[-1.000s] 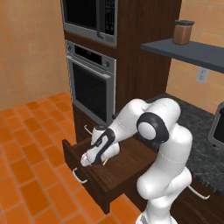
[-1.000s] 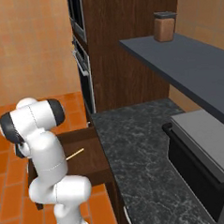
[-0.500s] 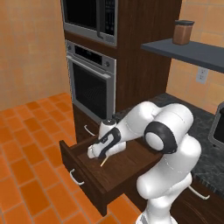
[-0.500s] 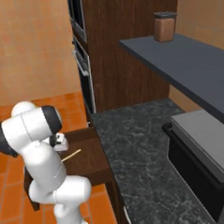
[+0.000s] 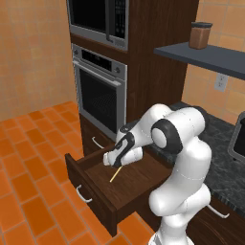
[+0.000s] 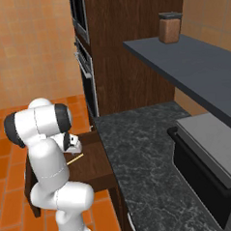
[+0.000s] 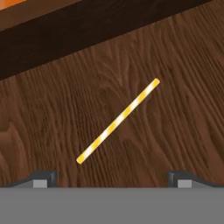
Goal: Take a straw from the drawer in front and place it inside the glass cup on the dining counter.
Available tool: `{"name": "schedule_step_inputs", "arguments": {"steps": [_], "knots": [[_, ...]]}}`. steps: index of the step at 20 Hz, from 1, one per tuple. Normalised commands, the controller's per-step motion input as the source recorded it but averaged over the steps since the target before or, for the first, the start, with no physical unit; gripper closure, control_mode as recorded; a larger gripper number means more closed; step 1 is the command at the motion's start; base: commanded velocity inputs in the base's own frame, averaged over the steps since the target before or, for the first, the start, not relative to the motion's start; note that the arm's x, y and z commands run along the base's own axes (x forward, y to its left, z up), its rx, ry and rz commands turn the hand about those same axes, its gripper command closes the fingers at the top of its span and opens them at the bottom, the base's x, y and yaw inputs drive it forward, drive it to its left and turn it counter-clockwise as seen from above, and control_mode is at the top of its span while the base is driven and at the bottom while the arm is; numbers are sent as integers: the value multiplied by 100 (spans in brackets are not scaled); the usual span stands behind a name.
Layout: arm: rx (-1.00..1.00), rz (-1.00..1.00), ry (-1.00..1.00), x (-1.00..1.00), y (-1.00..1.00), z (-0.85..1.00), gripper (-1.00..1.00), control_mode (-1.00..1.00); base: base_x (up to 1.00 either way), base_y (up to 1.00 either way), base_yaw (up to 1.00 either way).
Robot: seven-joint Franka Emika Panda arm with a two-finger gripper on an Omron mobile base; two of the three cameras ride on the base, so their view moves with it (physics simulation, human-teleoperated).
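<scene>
The drawer (image 5: 98, 184) stands pulled out, giving clear access from above. The straw (image 7: 118, 121) lies flat on its wooden floor, running from 7 o'clock to 1 o'clock in the hand view, touching no wall. The gripper (image 5: 116, 158) hangs directly over it, 2 fingertips (image 7: 43, 178) spread wide and holding nothing, apparently to straddle the thin stick. Judgement: descent and closing remain.

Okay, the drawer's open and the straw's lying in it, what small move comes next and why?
Probably lower the open end effector straight down onto the straw: it lies flat on the drawer floor, diagonally between the fingertips, not yet touched.
</scene>
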Motion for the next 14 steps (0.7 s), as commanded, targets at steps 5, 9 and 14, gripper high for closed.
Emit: {"name": "schedule_step_inputs", "arguments": {"steps": [5,9,14], "knots": [[0,-9,0,45,-2,-48,-100,-100,0,0,0],[0,-10,0,42,-8,-40,-100,-100,0,0,0],[0,-10,0,36,-9,-34,-100,-100,0,0,0]]}}
